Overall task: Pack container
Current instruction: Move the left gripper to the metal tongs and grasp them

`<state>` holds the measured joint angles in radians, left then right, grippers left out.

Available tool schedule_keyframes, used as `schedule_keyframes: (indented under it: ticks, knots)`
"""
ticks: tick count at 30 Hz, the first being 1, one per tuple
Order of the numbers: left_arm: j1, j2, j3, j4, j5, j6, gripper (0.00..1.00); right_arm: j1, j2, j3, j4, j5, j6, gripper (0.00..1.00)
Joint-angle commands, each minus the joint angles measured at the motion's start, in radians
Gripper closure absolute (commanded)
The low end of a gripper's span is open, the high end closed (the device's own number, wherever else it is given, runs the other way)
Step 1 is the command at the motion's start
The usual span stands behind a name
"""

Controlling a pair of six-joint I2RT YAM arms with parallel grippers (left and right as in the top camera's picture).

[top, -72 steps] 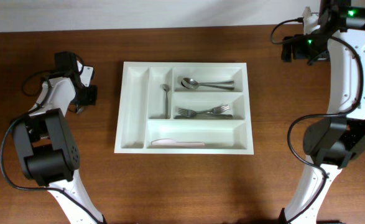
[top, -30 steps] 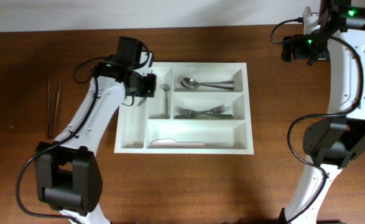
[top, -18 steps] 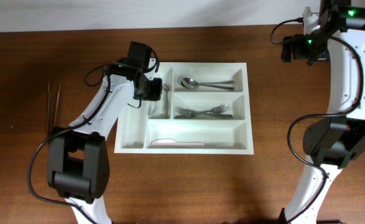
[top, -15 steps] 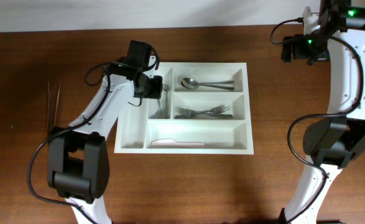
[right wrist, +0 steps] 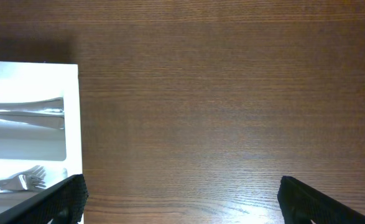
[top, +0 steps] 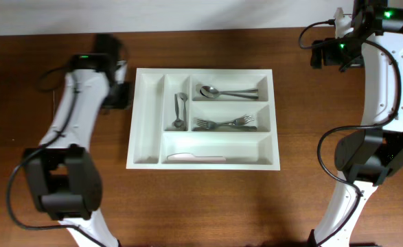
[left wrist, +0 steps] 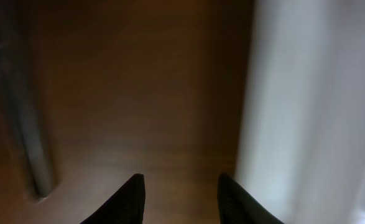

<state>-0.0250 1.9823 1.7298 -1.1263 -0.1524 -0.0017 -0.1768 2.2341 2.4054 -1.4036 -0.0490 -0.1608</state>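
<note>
The left tool (top: 117, 96) has pulled back from over the white tray (top: 148, 134). It now sits just left of the tray's far left corner. Its two dark fingers (left wrist: 132, 198) are apart and nothing is between them, so it is open and holds nothing. The left wrist view is blurry. It shows brown surface (top: 201, 206) under the fingers, the tray's white wall on the right, and a thin grey stick (left wrist: 22, 130) on the left. I cannot tell what the stick is.

The right tool (right wrist: 181, 200) is open wide and empty too. It is up at the far right, well apart from the tray.

The tray lies flat in the middle of the surface.
- The left narrow slot has nothing in it.
- The next narrow slot holds two spoons (top: 179, 110).
- The far short slot holds more spoons (top: 225, 91).
- The short slot below that holds forks (top: 225, 123).
- The long near slot holds a white knife (top: 194, 157).
</note>
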Motion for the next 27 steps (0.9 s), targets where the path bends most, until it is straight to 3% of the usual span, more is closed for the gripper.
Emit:
schedule_keyframes:
  ticks: [1, 12, 18, 24, 27]
  knots:
    - [0.138, -0.019, 0.016, -0.034, -0.051, 0.064, 0.59, -0.003, -0.010, 0.010, 0.001, 0.005, 0.005, 0.01]
    - [0.440, -0.019, 0.010, -0.010, 0.140, 0.196, 0.57, -0.003, -0.010, 0.010, 0.001, 0.005, 0.005, 0.01]
    - [0.472, -0.013, -0.048, 0.069, 0.168, 0.244, 0.58, -0.003, -0.010, 0.010, 0.001, 0.005, 0.005, 0.01]
    - [0.471, -0.002, -0.148, 0.198, 0.168, 0.289, 0.69, -0.003, -0.010, 0.010, 0.001, 0.005, 0.005, 0.01]
    - [0.471, 0.012, -0.187, 0.252, 0.164, 0.292, 0.69, -0.003, -0.010, 0.010, 0.001, 0.005, 0.005, 0.01]
